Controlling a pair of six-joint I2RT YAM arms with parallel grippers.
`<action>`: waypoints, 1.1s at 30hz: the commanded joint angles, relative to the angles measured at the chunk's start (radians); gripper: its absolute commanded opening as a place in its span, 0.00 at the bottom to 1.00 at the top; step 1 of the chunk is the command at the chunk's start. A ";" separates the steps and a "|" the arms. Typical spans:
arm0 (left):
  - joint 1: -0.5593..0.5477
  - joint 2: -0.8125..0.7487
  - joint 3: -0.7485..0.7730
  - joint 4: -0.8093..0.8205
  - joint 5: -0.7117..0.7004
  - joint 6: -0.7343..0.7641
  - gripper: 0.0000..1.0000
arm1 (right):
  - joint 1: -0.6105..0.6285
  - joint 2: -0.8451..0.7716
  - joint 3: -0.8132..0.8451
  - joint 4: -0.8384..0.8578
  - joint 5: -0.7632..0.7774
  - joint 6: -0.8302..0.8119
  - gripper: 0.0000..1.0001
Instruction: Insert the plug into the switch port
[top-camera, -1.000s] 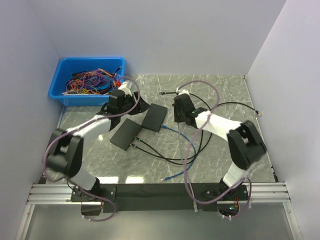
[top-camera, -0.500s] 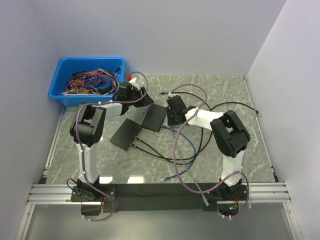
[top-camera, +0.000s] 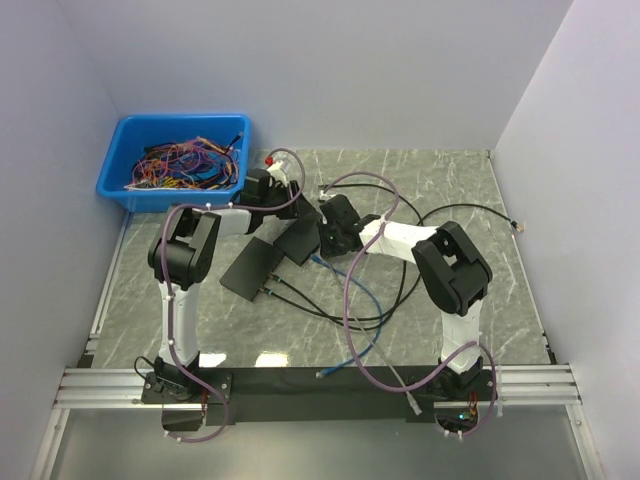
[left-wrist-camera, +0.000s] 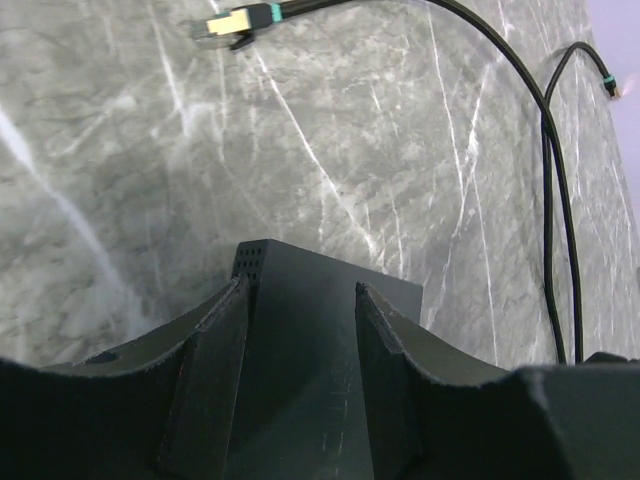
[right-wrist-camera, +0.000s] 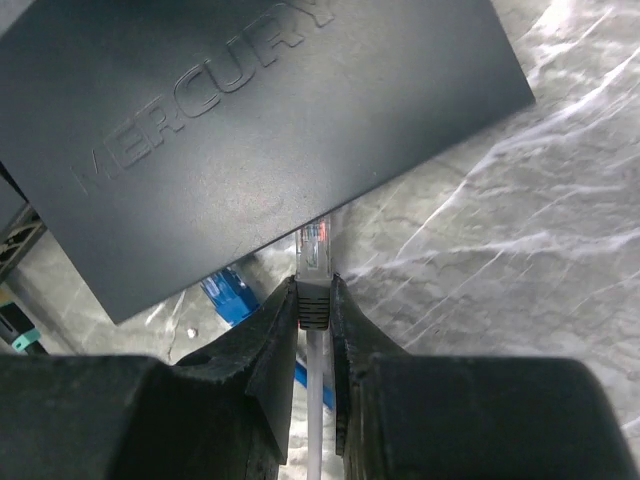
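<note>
showing, top view: the left hand (top-camera: 284, 208) and right hand (top-camera: 326, 236) meet at the switch (top-camera: 300, 243) near the middle of the marble desk (top-camera: 450, 180). a second black box (top-camera: 250, 268) lies just beside the switch, toward the arms. a blue bin (top-camera: 118, 182) of coloured wires stands at the far left corner, and a blue cable (top-camera: 362, 292) loops toward the near edge. the plug is too small to make out from above.

left wrist view: the left hand (left-wrist-camera: 302, 290) has its fingers (left-wrist-camera: 210, 380) apart, with the dark body of the switch (left-wrist-camera: 330, 275) in the gap. whether they press on it cannot be told. beyond, a black cable (left-wrist-camera: 548, 200) crosses the desk (left-wrist-camera: 150, 150).

right wrist view: the right hand (right-wrist-camera: 314, 300) is clamped on the plug (right-wrist-camera: 314, 250). the plug's clear tip points at the near edge of the switch (right-wrist-camera: 260, 130), right at that edge. how far it enters a port is hidden. the end of the blue cable (right-wrist-camera: 228, 298) lies just left of the plug.
</note>
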 joint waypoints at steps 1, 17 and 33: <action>-0.043 -0.014 -0.018 0.042 0.083 0.002 0.50 | 0.018 -0.022 0.025 0.047 -0.014 -0.016 0.00; -0.023 -0.080 -0.134 0.034 -0.049 0.031 0.48 | 0.010 -0.010 0.059 -0.033 -0.013 -0.068 0.00; -0.035 -0.102 -0.211 0.100 0.004 0.056 0.45 | 0.029 0.039 0.160 -0.094 -0.095 -0.189 0.00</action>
